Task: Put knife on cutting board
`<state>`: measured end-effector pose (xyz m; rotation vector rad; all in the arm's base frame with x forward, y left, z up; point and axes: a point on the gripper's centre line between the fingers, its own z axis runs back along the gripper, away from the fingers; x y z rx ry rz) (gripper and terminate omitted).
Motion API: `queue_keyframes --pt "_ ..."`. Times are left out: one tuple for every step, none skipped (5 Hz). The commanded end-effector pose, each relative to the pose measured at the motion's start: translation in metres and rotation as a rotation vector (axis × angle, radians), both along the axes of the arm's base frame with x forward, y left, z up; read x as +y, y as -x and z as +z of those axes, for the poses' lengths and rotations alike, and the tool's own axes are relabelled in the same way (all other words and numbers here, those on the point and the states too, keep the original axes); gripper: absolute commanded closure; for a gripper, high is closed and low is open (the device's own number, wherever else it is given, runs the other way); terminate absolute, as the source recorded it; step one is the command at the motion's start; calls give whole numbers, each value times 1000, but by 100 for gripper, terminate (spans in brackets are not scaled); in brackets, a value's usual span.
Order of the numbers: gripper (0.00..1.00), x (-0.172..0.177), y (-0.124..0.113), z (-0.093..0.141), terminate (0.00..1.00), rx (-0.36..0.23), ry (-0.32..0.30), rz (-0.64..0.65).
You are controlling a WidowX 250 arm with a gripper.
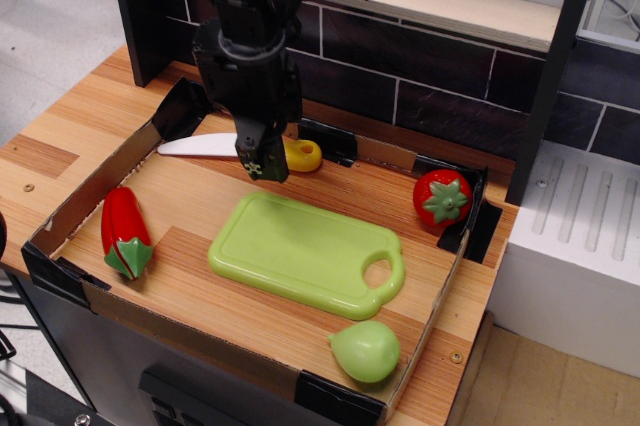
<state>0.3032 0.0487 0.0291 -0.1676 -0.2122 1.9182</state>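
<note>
The knife lies flat at the back of the tray, its white blade (193,146) pointing left and the end of its yellow handle (304,154) showing to the right. My gripper (262,163) hangs down right over the knife's middle and hides where the blade meets the handle. I cannot tell whether its dark fingers (250,158) grip the knife. The light-green cutting board (300,248) lies flat in the middle of the tray, just in front of the gripper, with nothing on it.
A red pepper (124,231) lies at the tray's left. A red tomato (442,197) sits at the back right. A pale green round fruit (365,350) sits at the front right. Low cardboard walls (90,181) ring the tray. A dark brick wall (420,71) stands behind.
</note>
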Motion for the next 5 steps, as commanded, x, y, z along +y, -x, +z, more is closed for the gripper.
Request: queue_keyframes --pt "0 5 -14 -4 0 -12 -25 20" --pt "0 6 -17 -5 0 11 -14 29" --pt "0 9 -25 -6 0 38 -2 40" --pt "0 10 -30 -5 0 36 -9 40" --pt "0 10 -33 -4 0 26 -23 36"
